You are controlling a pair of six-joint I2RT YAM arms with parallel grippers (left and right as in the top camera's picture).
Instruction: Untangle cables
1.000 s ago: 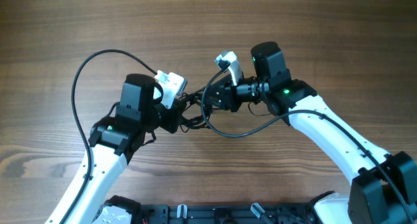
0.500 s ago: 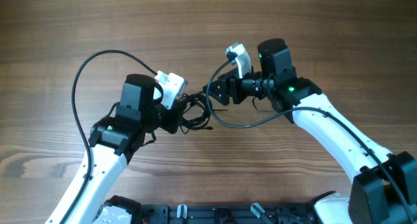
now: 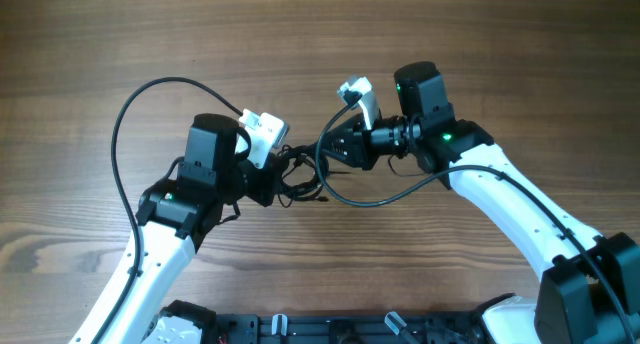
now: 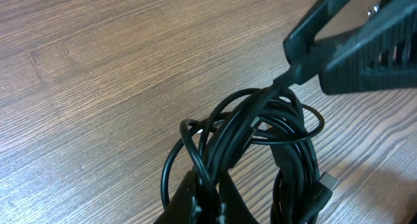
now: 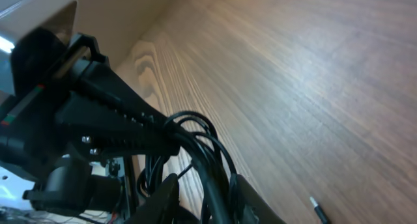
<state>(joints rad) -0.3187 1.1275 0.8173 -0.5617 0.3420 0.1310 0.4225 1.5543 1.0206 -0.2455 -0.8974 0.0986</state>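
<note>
Black cables (image 4: 251, 123) regripped by right jaws.

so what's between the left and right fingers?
Only the tangled cables: left fingers and right fingers both pinch the bundle. Clearest in the left wrist view, and it also shows overhead.

The cables (image 3: 298, 177) hang bunched above the middle of the table (image 3: 450, 44). On the bunch's left, the left gripper (image 3: 278, 181) is clamped on it and blocks that side. On its right, the right gripper (image 3: 328, 152) pinches a strand and blocks that side too. The left arm's wire (image 3: 122, 134) loops far out to the left of the bunch. The right arm's wire (image 3: 380, 201) sags just in front of the bunch. Behind the bunch the wood is bare and wide. In front, a wide gap runs between the two arms.
</note>
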